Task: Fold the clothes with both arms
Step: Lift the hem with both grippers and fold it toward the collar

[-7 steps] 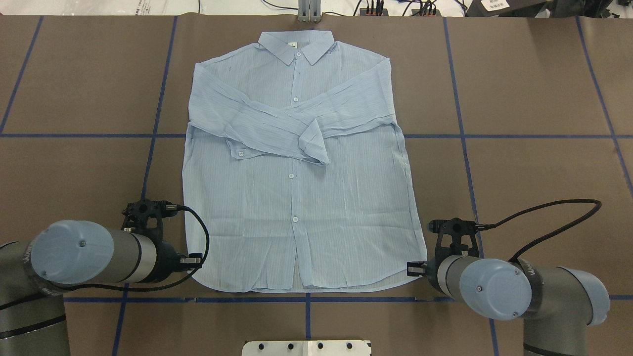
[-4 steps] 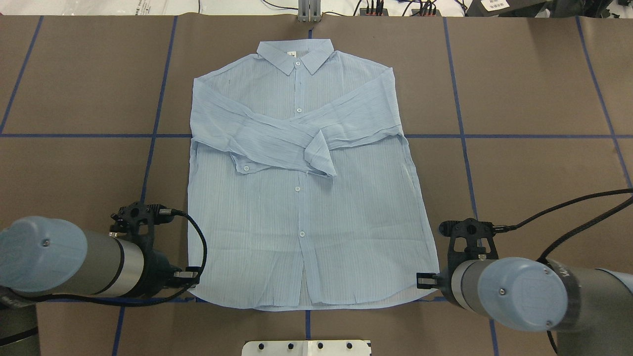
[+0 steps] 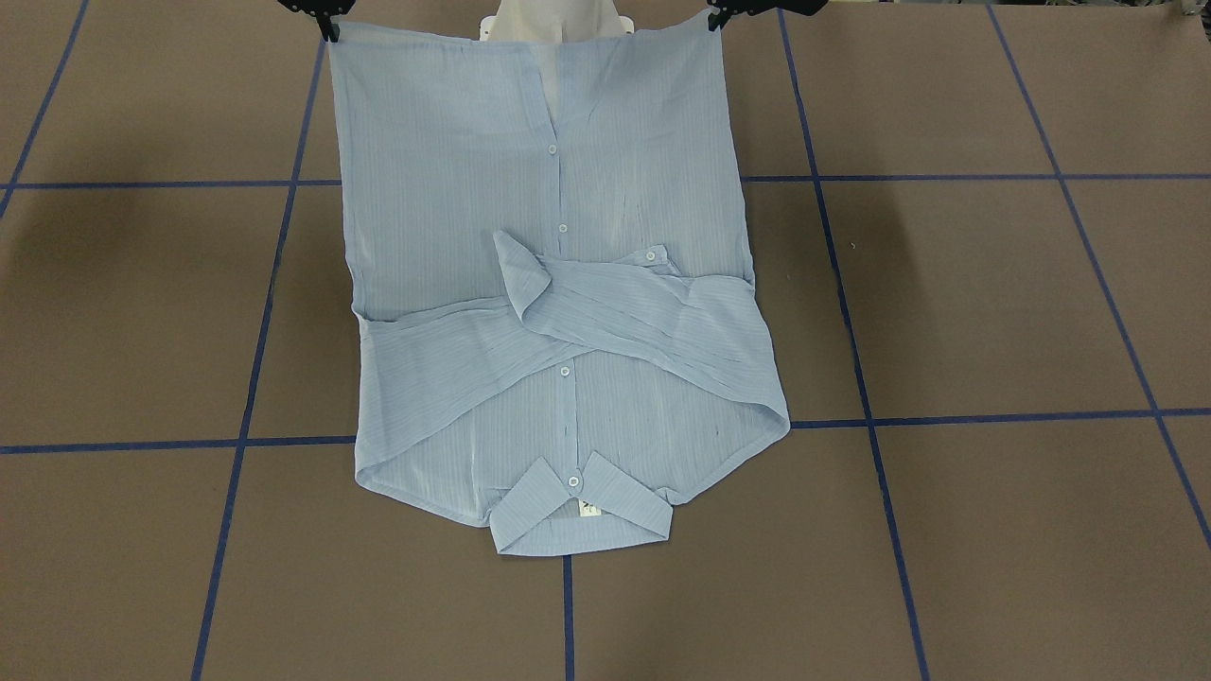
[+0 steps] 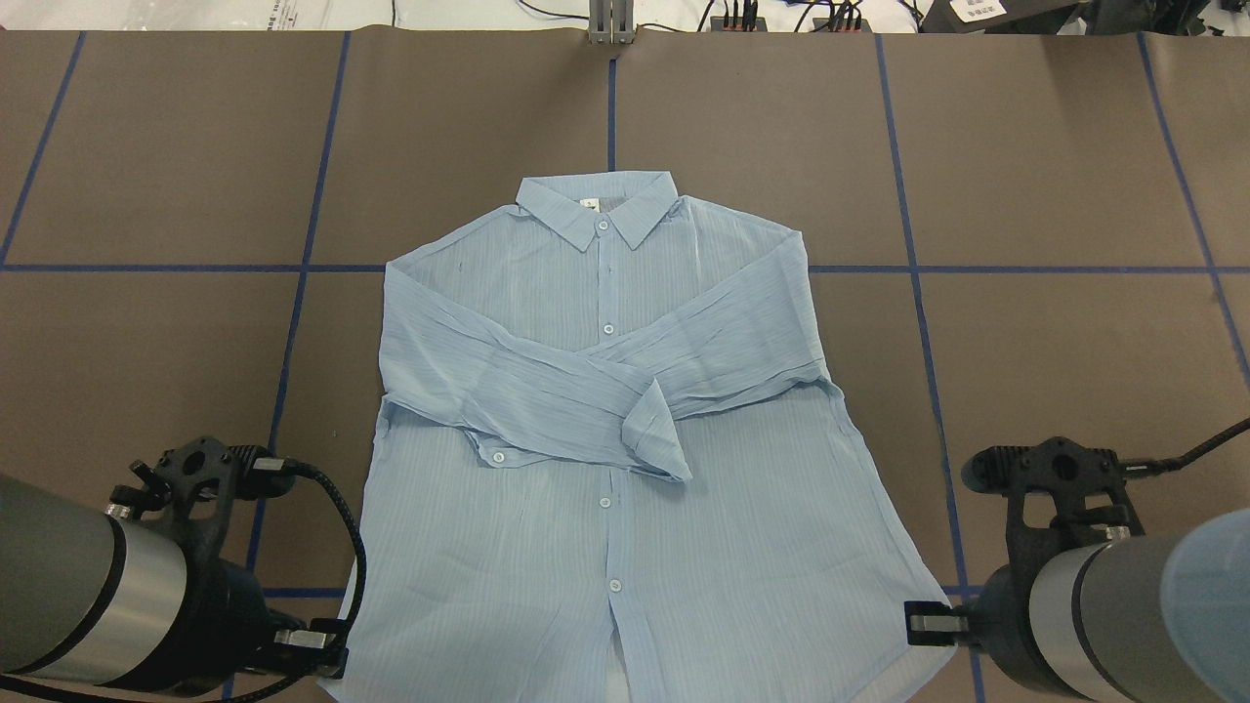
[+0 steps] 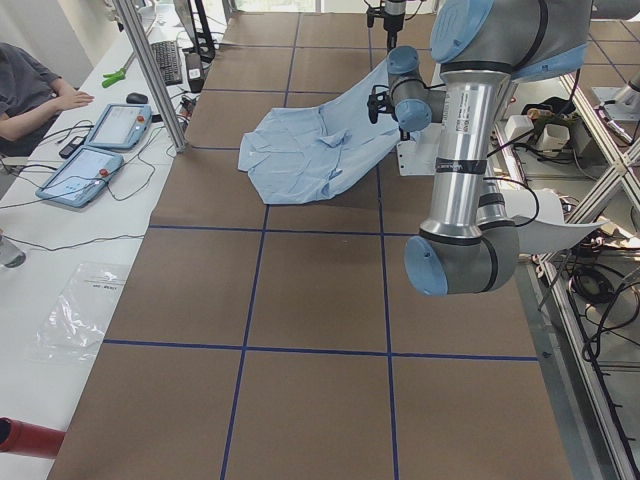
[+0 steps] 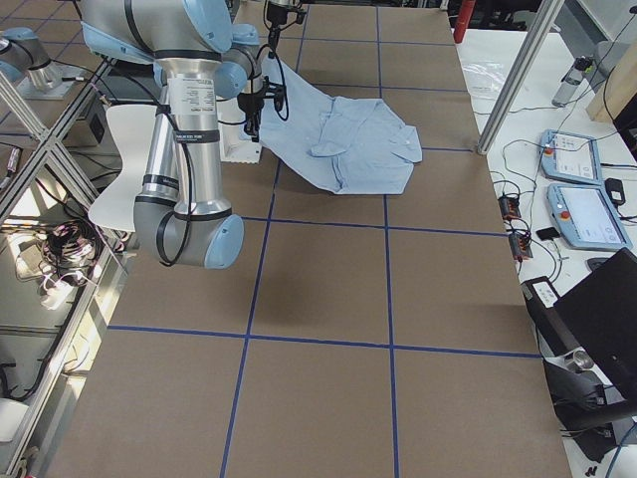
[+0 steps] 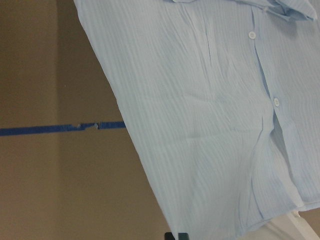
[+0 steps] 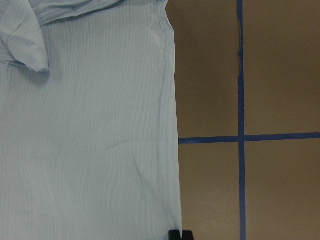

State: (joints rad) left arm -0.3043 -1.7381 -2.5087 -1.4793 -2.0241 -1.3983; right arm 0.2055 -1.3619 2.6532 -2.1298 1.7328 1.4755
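The shirt's (image 4: 547, 586) hem is cut off by the overhead view's lower edge. The left gripper (image 3: 717, 16) and right gripper (image 3: 327, 26) are cropped by the front view's top edge, only black tips at the hem corners being shown. The jaws are barely seen in the wrist views.

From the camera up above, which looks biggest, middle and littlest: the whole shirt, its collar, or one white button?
1. The shirt, by far the biggest.
2. Its collar, much smaller.
3. A white button, just a tiny dot.
All three belong to one garment, so nearness to the camera does not change the order.
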